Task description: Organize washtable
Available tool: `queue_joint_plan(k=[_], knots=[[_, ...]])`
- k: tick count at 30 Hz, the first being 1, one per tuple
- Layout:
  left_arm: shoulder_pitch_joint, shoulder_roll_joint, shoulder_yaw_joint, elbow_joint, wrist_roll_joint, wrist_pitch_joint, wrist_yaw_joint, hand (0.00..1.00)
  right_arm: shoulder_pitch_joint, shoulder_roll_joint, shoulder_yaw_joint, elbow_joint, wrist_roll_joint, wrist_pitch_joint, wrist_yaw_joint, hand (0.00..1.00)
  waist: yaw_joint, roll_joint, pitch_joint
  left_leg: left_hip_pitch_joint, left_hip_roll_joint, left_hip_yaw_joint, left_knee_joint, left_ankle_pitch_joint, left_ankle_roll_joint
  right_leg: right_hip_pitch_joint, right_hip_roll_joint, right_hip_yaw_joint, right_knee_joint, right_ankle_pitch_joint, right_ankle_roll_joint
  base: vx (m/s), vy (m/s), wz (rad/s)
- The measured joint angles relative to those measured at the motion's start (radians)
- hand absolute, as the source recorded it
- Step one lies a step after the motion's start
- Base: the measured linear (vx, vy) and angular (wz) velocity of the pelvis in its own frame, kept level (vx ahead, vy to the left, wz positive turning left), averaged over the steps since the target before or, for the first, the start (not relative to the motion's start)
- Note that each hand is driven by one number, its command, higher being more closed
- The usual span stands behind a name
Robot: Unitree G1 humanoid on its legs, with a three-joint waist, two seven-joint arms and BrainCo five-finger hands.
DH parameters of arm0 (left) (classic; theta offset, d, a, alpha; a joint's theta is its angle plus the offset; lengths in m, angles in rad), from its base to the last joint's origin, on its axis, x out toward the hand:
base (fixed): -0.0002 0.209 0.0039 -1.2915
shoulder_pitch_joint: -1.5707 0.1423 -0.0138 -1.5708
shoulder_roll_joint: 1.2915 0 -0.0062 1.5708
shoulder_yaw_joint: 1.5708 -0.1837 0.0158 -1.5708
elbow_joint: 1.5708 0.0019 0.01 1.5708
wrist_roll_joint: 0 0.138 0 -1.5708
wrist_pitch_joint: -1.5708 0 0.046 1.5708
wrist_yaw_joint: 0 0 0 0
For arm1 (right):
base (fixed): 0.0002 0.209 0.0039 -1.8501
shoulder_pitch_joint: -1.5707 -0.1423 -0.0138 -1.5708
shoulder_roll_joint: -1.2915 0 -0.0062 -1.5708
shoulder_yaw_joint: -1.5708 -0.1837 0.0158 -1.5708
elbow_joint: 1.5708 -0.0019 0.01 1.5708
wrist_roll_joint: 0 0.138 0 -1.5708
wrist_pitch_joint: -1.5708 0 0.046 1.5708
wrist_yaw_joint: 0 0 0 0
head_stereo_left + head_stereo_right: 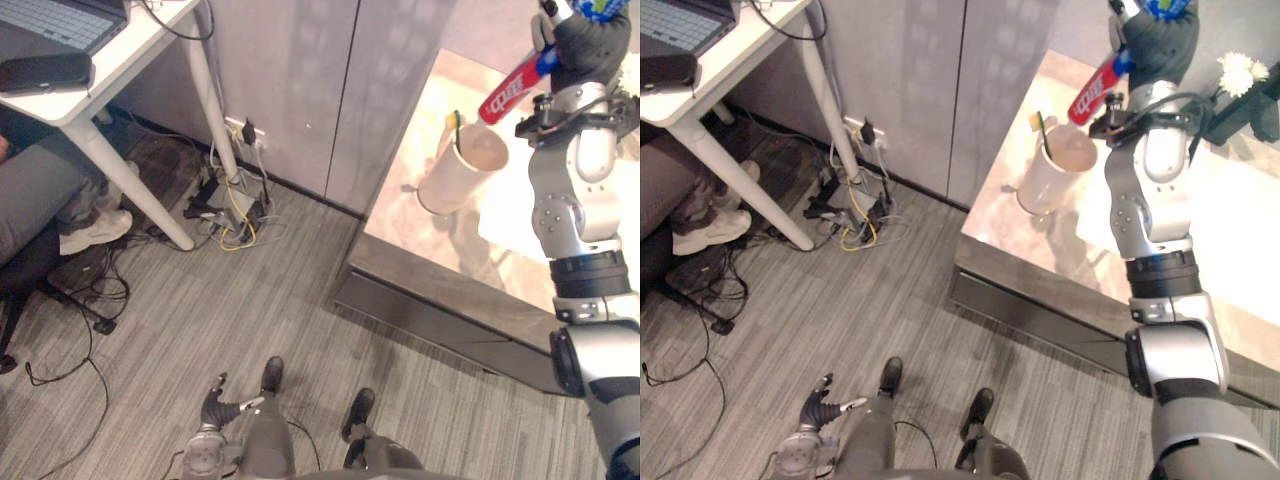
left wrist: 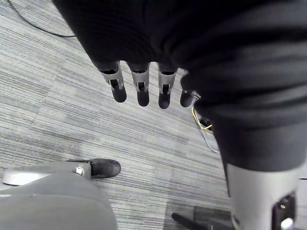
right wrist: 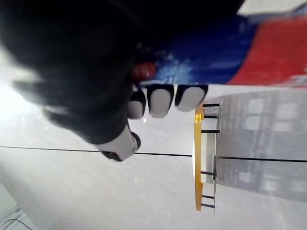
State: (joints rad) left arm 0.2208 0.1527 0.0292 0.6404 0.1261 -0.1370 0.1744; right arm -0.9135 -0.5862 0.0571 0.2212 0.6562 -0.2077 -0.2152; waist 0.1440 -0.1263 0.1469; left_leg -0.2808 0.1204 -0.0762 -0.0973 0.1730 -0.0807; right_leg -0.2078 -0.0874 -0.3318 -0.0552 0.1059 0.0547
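Right hand (image 1: 585, 45) raised over desk (image 1: 420, 250), fingers curled round red-and-blue toothpaste tube (image 1: 510, 92), lower end tilted down near rim of beige cup (image 1: 462, 165) standing on desk with toothbrush (image 1: 456, 124) inside. Left hand (image 2: 142, 91) low above grey floor (image 1: 250, 300), fingers straight and empty.

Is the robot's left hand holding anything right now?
No, the left hand hangs over the grey floor with its fingers straight and nothing between them.

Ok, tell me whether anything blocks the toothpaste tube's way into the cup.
Nothing visible does. The right hand holds the toothpaste tube close by the open mouth of the cup; a thin handle leans at its rim, to one side.
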Motion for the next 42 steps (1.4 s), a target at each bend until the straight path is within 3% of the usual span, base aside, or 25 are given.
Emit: queue_joint_plan(k=[18, 42], knots=[[0.005, 0.029, -0.039, 0.022, 0.004, 0.001, -0.022, 0.0, 0.004, 0.017, 0.0, 0.0, -0.001, 0.0, 0.0, 1.0, -0.021, -0.002, -0.029, 0.017, 0.002, 0.013, -0.001, 0.0, 0.0, 0.01, 0.0, 0.011, 0.0, 0.0, 0.0, -0.01, 0.005, -0.02], [0.009, 0.047, -0.065, 0.062, 0.023, 0.001, -0.039, 0.0, -0.025, 0.02, 0.031, 0.001, 0.0, 0.0, -0.005, 1.0, -0.02, -0.003, -0.044, 0.027, 0.002, 0.031, -0.004, -0.001, 0.0, 0.019, 0.002, 0.029, -0.021, 0.021, -0.003, -0.02, 0.008, -0.03]])
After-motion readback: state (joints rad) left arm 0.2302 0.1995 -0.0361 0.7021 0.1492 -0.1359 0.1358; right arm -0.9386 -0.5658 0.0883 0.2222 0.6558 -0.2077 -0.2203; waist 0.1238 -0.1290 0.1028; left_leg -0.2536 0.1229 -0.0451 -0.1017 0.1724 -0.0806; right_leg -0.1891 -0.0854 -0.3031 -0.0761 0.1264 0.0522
